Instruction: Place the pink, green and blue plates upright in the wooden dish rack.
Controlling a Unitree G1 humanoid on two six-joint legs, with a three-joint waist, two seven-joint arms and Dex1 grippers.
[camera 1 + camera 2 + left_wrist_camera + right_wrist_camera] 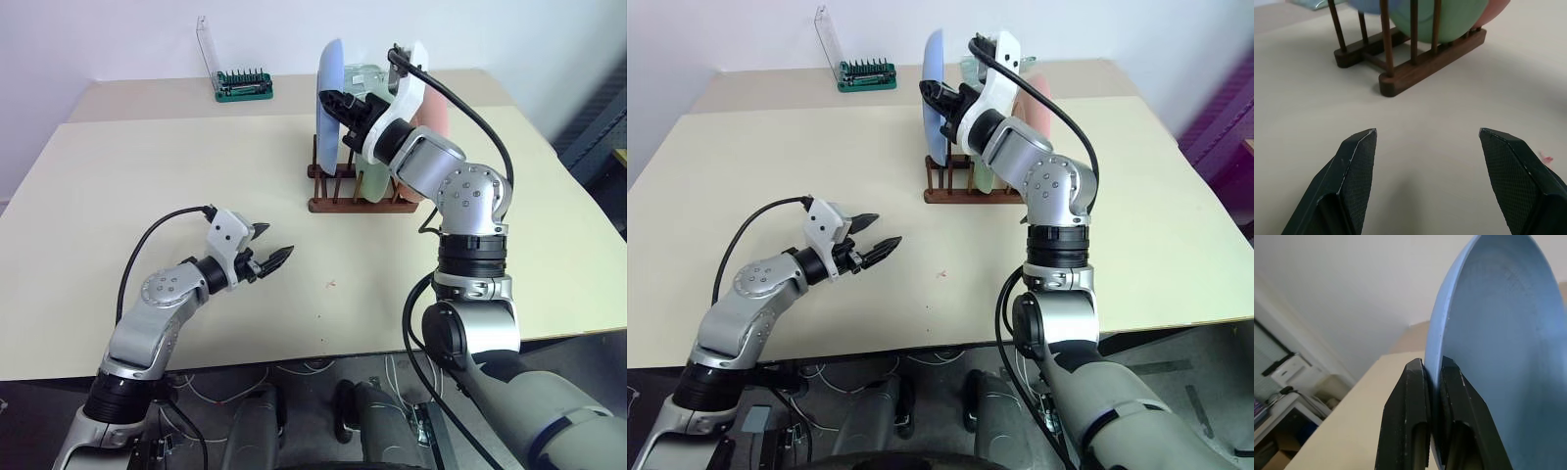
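The wooden dish rack [358, 204] stands at the far middle of the beige table [147, 186]. Two plates stand upright between its pegs. The blue plate [328, 108] is held up at the rack's left end, the green plate [1444, 17] sits in the middle, and the pink plate [436, 108] is on the right. My right gripper [1434, 377] reaches in from the right and is shut on the blue plate's rim. Low over the table, well in front of the rack, my left gripper [269, 245] is open and holds nothing.
A green screwdriver-bit holder [243, 86] with a raised clear lid stands at the far left of the table. A small red mark [331, 285] lies on the tabletop to the right of the left gripper. The table's front edge runs just below my arms.
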